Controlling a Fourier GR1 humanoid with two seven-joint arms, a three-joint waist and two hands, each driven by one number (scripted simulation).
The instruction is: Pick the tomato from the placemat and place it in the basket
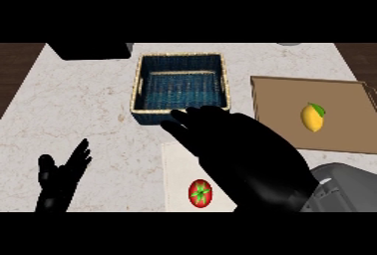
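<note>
A red tomato (200, 193) with a green stem lies on a pale placemat (175, 169) near the view's lower edge. My right hand (239, 154) hovers open above the mat, fingers straight and pointing toward the basket, and hides much of the mat; the tomato sits just left of its palm, untouched. The blue woven basket (140, 92) with a tan rim stands beyond the mat with nothing inside. My left hand (63, 179) rests open at the lower left, fingers up.
A brown board (280, 109) at the right carries a yellow lemon (313, 117). A dark box (88, 50) stands at the back left. The counter's side edges show at far left and far right.
</note>
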